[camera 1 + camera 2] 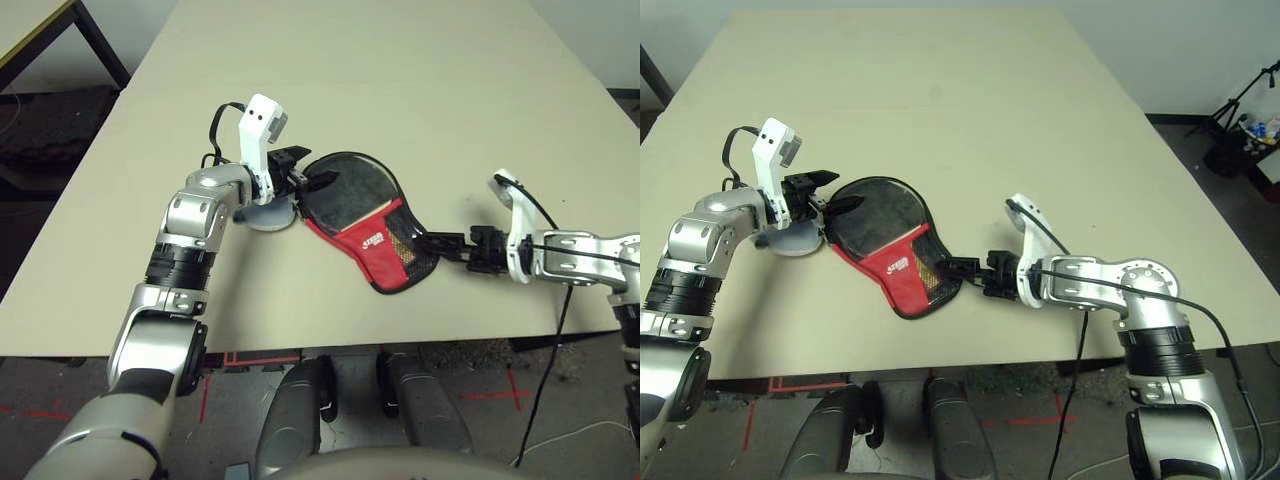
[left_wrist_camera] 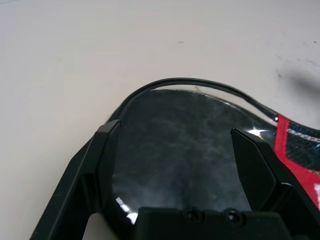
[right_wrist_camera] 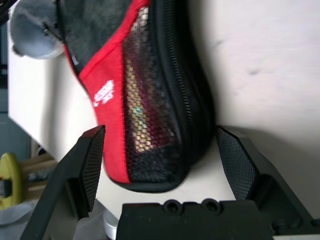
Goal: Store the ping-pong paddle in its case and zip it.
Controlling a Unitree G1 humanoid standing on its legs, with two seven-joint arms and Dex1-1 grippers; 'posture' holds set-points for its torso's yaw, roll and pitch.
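Observation:
The black and red case (image 1: 372, 238) lies flat on the table, round end to the left and narrow end toward the right. The ping-pong paddle sits inside it; its tan handle (image 3: 142, 112) shows through the mesh pocket. My left gripper (image 1: 312, 168) is open at the round end, with its fingers straddling the case's black rim (image 2: 175, 82). At the narrow end my right gripper (image 1: 958, 270) is also open. That end of the case (image 3: 155, 165) lies between its two pads (image 3: 92, 155). Nothing is gripped.
A small grey-blue pouch (image 1: 268, 212) lies under my left gripper, beside the case's round end. The beige table (image 1: 400, 80) stretches far behind the case; its front edge (image 1: 330, 335) runs close below it. A second table (image 1: 30, 25) stands at the far left.

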